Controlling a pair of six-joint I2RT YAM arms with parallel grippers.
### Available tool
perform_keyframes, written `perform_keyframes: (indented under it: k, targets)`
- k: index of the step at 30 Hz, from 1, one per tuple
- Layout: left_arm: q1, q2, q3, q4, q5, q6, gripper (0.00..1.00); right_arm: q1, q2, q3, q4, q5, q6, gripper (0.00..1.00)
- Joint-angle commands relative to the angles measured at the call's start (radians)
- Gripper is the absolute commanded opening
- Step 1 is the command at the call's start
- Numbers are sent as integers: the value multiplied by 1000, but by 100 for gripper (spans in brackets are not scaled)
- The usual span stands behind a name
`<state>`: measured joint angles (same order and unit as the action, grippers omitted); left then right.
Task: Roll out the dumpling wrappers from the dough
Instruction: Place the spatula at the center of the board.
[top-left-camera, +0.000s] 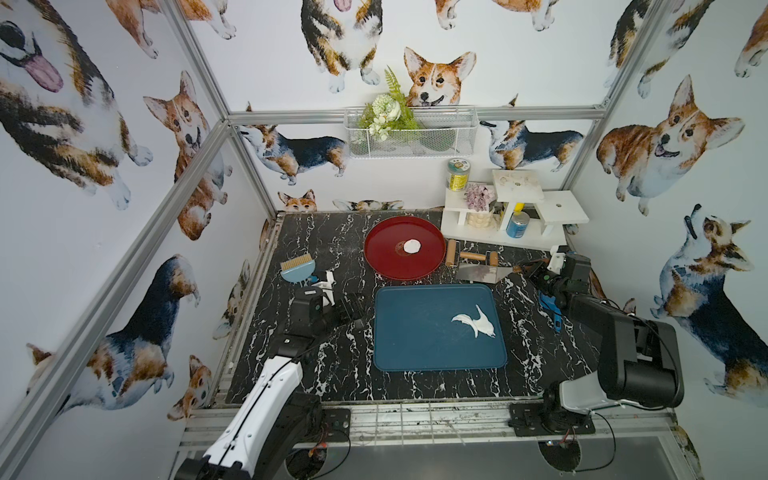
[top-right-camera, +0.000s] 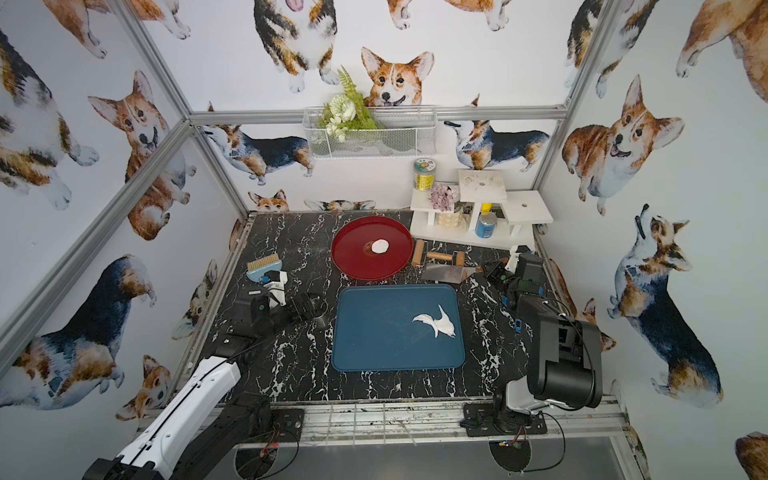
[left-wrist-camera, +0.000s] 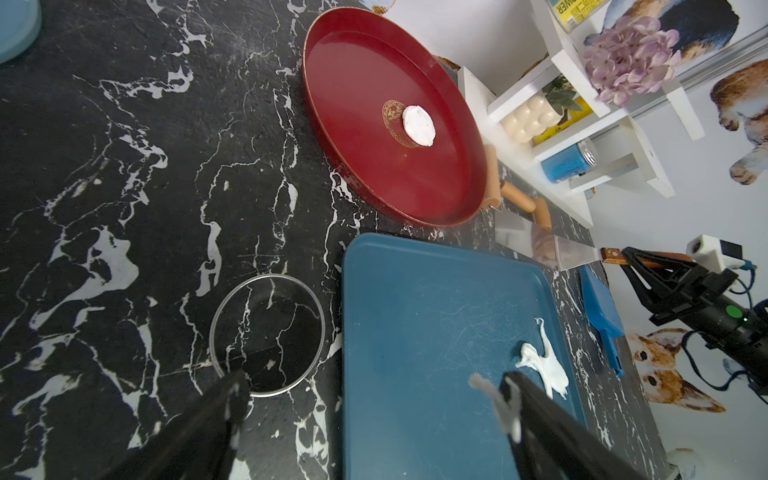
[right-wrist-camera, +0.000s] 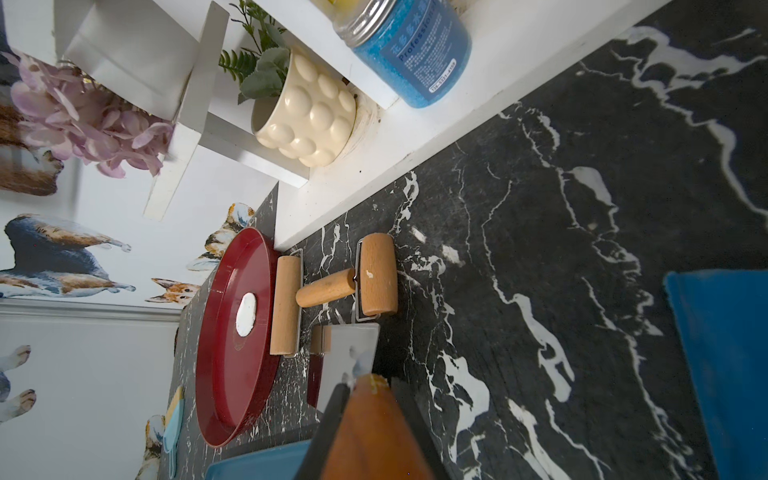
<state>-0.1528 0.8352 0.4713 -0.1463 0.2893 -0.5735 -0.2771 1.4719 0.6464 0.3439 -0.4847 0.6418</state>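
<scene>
One round wrapper (top-left-camera: 412, 247) lies flat near the middle of the red plate (top-left-camera: 374, 257), at the back of the table. The rest of the dough (top-left-camera: 478, 323) is a thin ragged scrap on the blue tray (top-left-camera: 415, 353), toward the tray's right side, with two pointed tails running off a thicker middle. The left gripper (left-wrist-camera: 374, 386) hangs well above the table at the tray's left edge with its jaws spread wide and nothing between them, though a white smear of dough clings to one finger (left-wrist-camera: 509, 409). A metal ring (left-wrist-camera: 266, 334) sits on the table just beside the tray, under the other finger. The right gripper (right-wrist-camera: 369, 390) is closed on the wooden handle of the scraper (top-left-camera: 482, 273), whose blade rests on the table between tray and roller (top-left-camera: 473, 257). The dough looks light, soft and tacky – the smear on the finger says it sticks to whatever presses it. So thin a sheet will probably tear or stretch if pulled by a tail. The thicker middle seems the better place to pinch it. Safer, I judge, is to slide the scraper's blade flat under it from the tray's right edge and lift it whole before gathering it into a lump for the roller. The wrapper is likewise thin and limp – it would fold or dent under a pinch, so it is best left alone on the plate.
</scene>
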Motion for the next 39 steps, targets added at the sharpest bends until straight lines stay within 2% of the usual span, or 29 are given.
perform_keyframes:
  k: [1, 9, 16, 18, 25, 31, 34, 35, 39]
  targets:
    - [1, 6, 4, 26, -39, 22, 100, 0, 30, 19, 32, 3, -46, 4]
    - [1, 45, 25, 65, -98, 37, 100, -2, 32, 24, -19, 64, -78, 41]
    - [1, 87, 61, 104, -179, 73, 100, -4, -18, 18, -96, 177, -104, 56]
    - [0, 93, 64, 127, -212, 77, 100, -4, -49, 15, -127, 221, -113, 66]
    - [2, 91, 63, 193, -270, 78, 100, -5, -196, -28, -171, 264, -128, 75]
    - [3, 101, 71, 215, -300, 84, 100, -5, -281, -42, -215, 228, -136, 80]
    - [2, 89, 46, 261, -349, 92, 100, 5, -341, -72, -202, 179, -141, 89]
    - [3, 81, 33, 281, -377, 98, 100, 20, -369, -83, -201, 175, -144, 98]
    - [2, 48, -15, 371, -479, 142, 100, 151, -457, -112, -206, 220, -190, 100]
